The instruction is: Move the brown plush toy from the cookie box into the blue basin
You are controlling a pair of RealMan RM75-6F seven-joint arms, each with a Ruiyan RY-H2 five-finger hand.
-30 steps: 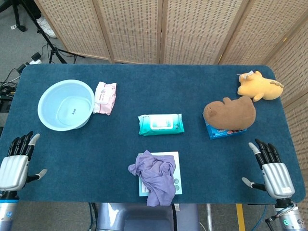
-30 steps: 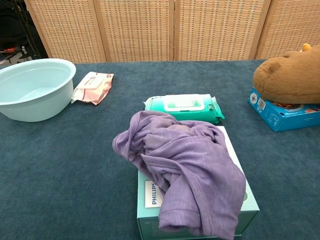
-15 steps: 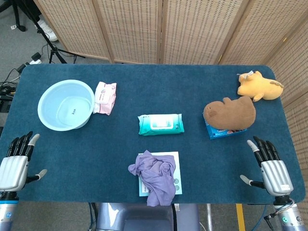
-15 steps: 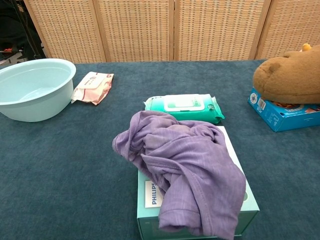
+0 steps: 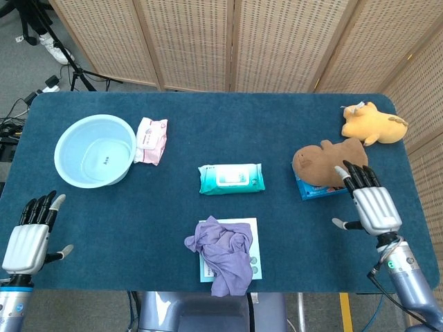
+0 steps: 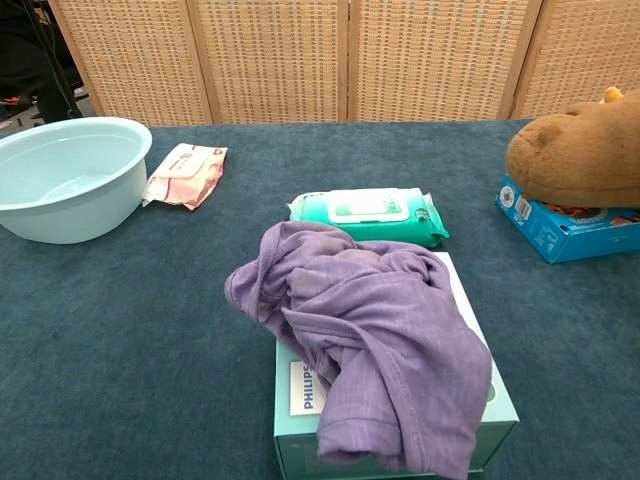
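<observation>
The brown plush toy (image 5: 325,160) lies on the blue cookie box (image 5: 317,189) at the right of the table; the chest view shows the toy (image 6: 578,156) on the box (image 6: 560,228) at its right edge. The light blue basin (image 5: 95,151) stands at the far left, also seen as the basin (image 6: 65,178) in the chest view. My right hand (image 5: 372,204) hovers open just in front of the toy, fingertips over its near edge. My left hand (image 5: 31,235) is open at the near left corner, holding nothing.
A yellow plush (image 5: 372,123) lies at the far right corner. A teal wipes pack (image 5: 231,178) sits mid-table, a pink pack (image 5: 151,140) beside the basin. A purple cloth (image 5: 225,254) drapes over a pale box (image 6: 400,400) at the near edge.
My right hand has moved forward from the near right edge up to the brown plush toy. My left hand has shifted slightly to the right.
</observation>
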